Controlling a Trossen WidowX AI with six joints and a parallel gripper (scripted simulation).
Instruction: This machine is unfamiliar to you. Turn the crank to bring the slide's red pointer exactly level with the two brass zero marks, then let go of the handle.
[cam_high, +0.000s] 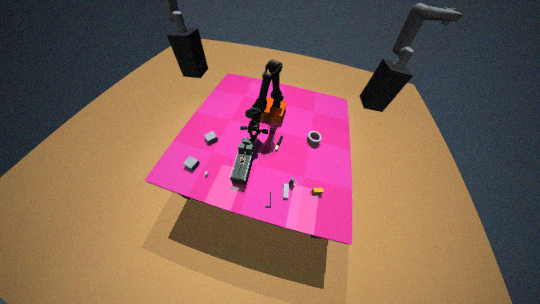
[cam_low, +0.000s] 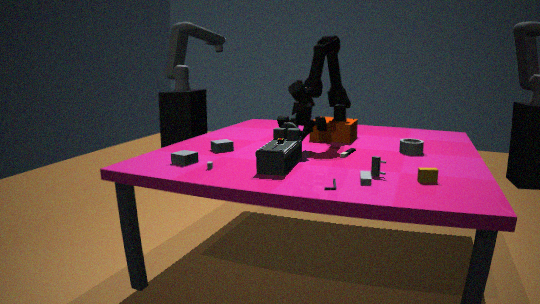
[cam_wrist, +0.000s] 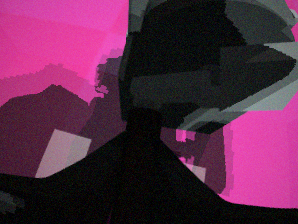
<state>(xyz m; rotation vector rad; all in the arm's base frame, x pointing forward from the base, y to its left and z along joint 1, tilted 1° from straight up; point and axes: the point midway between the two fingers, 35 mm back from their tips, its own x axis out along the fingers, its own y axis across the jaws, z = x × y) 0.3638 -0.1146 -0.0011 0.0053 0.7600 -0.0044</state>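
The machine (cam_high: 241, 171) (cam_low: 271, 161) is a long dark grey box on the pink table. A small orange-red pointer (cam_high: 242, 160) (cam_low: 281, 141) shows on its top; the brass marks are too small to make out, so its level against them cannot be told. The crank (cam_wrist: 187, 42), a dark rounded part, is at the machine's end nearest the arm's base. My gripper (cam_high: 254, 142) (cam_wrist: 139, 140) points down beside that end, shut on the crank handle, which is mostly hidden by the dark fingers in the wrist view.
Two grey blocks (cam_high: 210, 137) (cam_high: 191, 163) lie left of the machine. A dark-and-white stick (cam_high: 279, 143) (cam_low: 348, 152) and a grey ring (cam_high: 314, 145) lie right. Nearer the front right are a white block (cam_high: 286, 191), a dark bracket (cam_low: 376, 166) and a yellow block (cam_high: 318, 191) (cam_low: 428, 176).
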